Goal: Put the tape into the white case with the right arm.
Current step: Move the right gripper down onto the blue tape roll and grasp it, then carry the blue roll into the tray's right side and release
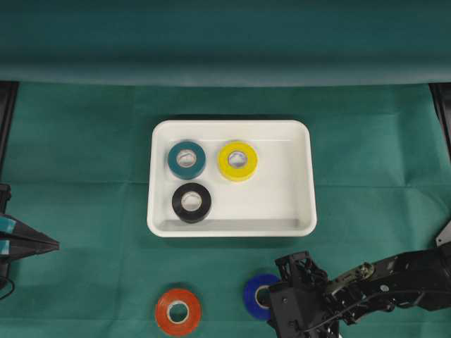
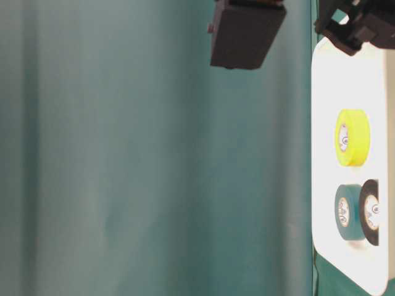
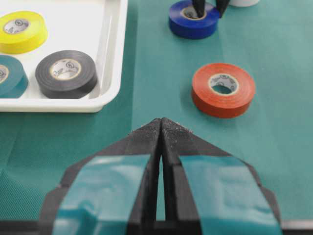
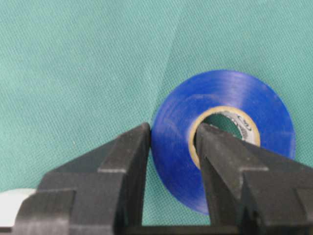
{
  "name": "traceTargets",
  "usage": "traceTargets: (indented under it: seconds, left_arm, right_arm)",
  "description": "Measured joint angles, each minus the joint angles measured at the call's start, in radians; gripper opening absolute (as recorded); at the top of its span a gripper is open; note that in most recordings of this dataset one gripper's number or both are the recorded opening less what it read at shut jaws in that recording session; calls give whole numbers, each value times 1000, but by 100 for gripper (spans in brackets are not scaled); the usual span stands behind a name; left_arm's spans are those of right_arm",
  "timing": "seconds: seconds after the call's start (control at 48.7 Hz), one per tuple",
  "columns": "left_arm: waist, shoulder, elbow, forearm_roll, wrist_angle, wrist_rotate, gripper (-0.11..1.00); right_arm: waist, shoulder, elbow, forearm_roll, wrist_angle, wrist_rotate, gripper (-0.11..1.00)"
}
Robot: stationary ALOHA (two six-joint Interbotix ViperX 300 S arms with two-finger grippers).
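Lying flat on the green cloth of the tabletop [image 1: 84,211], the blue tape roll [image 4: 222,134] sits outside the white case [image 1: 299,176], near its front rim and to the right of an orange roll [image 1: 177,311]. The right pincer [image 4: 172,142] is clamped on the blue roll's wall: one finger stands against the outer face, the other is inside the cardboard core, and the tape band fills the gap between them. The left wrist view confirms this, showing two black fingertips [image 3: 198,6] at the roll's core and rim. The roll rests on the cloth; no lift is evident. Inside the white case lie three rolls: teal [image 1: 187,159] and yellow [image 1: 237,160] side by side toward the back, black [image 1: 191,202] in front of the teal one, just beside it. The remaining right half of the case floor is bare. The left pincer [image 3: 161,128], banded in light blue, is closed with its tips touching, holding nothing, at the left edge of the tabletop, well apart from all rolls.
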Motion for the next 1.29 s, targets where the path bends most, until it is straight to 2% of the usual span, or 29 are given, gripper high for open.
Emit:
traceTargets:
  seconds: [0.185,0.37,0.534,0.822,1.068,1.294]
  left_arm:
    - [0,0,-2,0,0,2,0]
    - [0,0,0,0,0,0,0]
    - [0,0,0,0,2,2,0]
    - [0,0,0,0,0,2,0]
    - [0,0,0,0,2,0,0]
    - [0,0,0,0,2,2,0]
  right_arm:
    - [2,-11,-2,2,0,0,1]
    - [12,-87,-8,2,18,0,1]
    - [17,-146,-11,2,61,0,1]
    - [9,-149,-15,0,141,-6,1]
    - [-80,-169,-15,0,204,-9,1]
    - [-210,-199,0,-58,210,-9,1]
